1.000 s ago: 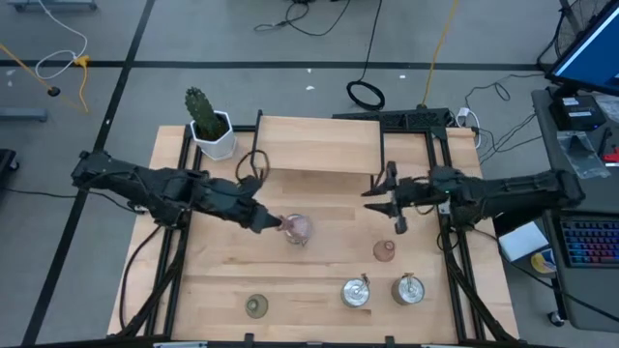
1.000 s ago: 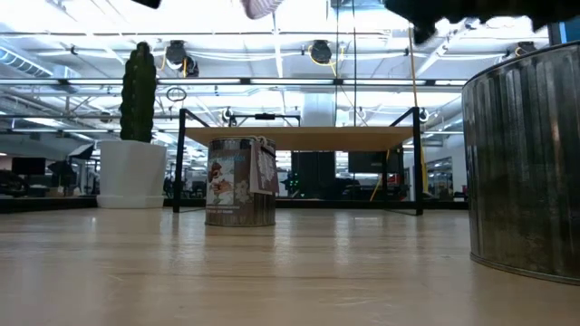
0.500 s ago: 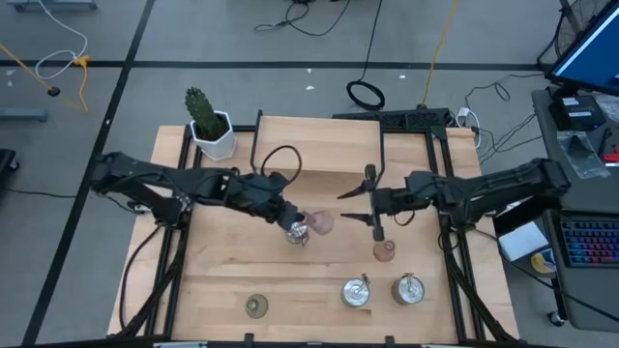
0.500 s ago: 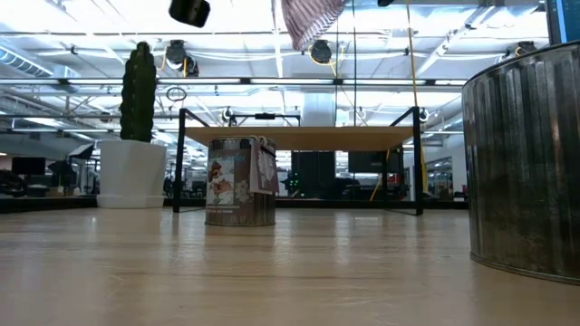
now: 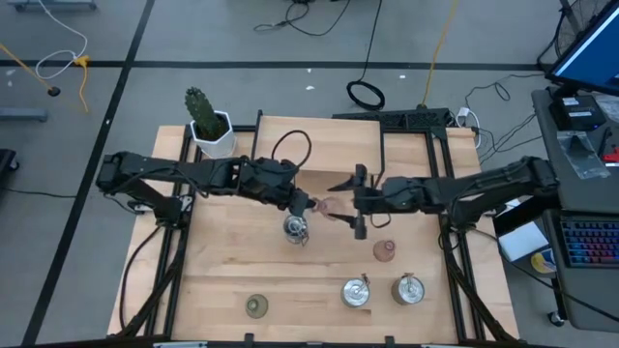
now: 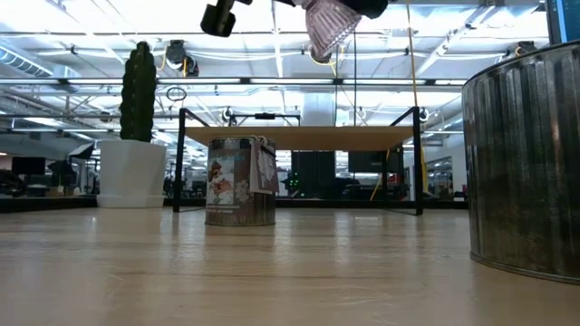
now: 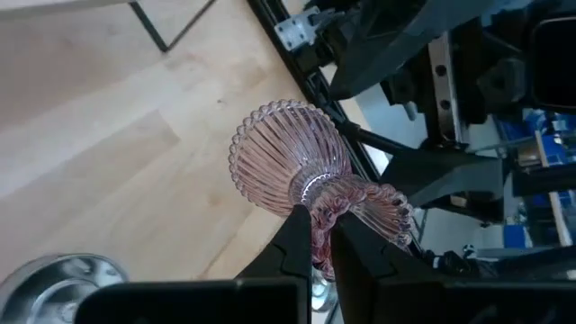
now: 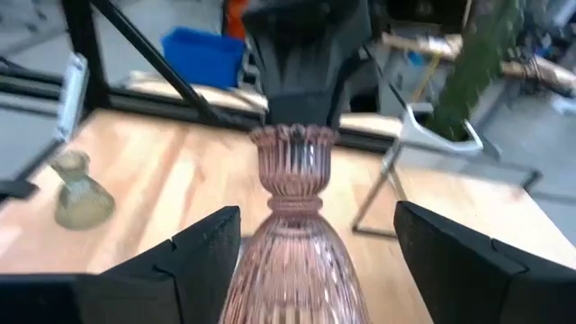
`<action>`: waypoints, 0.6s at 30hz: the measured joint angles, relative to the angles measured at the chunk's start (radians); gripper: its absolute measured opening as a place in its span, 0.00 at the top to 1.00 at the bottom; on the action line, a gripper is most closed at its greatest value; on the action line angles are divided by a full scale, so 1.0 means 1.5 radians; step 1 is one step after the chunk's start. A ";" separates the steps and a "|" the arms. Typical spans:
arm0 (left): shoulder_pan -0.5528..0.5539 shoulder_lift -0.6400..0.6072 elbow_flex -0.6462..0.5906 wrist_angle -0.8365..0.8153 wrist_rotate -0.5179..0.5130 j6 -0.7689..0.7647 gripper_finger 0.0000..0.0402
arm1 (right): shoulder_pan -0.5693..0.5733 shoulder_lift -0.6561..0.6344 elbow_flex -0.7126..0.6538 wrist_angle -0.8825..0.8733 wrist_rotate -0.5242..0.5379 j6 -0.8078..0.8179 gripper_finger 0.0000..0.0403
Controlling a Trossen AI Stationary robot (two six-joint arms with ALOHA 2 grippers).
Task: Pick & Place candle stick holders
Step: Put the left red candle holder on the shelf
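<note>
My left gripper point(image 5: 308, 205) is shut on a pinkish ribbed glass holder point(image 5: 327, 206), high above the table's middle. The holder also shows in the low view point(image 6: 331, 23). My right gripper point(image 5: 348, 205) is open. Its fingers stand on either side of the holder's wide body point(image 8: 297, 261) and I see no touch. A silver holder point(image 5: 295, 228) stands on the table just below. A second pinkish holder point(image 5: 385, 250), two silver holders point(image 5: 357, 292) point(image 5: 410, 288) and an olive holder point(image 5: 255, 306) stand nearer the front edge. My left gripper pinches the pinkish holder's small cup end at the rim between its two fingers. The fingers come roughly level from the table's left. The holder is lifted clear and lies tilted, its wide body point(image 7: 288, 157) pointing away toward my right gripper.
A white pot with a green cactus point(image 5: 208, 124) stands at the far left corner. Black frame rails point(image 5: 455, 280) run along the table's left and right sides. Bare wood point(image 5: 319, 145) lies at the far middle.
My left gripper has carried the pinkish holder toward the table's right and a little toward the far edge, away from over the silver holder. My right gripper has moved toward the table's left until its fingers flank the holder.
</note>
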 joint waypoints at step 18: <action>-0.001 0.000 0.000 0.000 -0.020 0.014 0.96 | -0.009 0.109 0.131 -0.100 0.016 0.006 0.28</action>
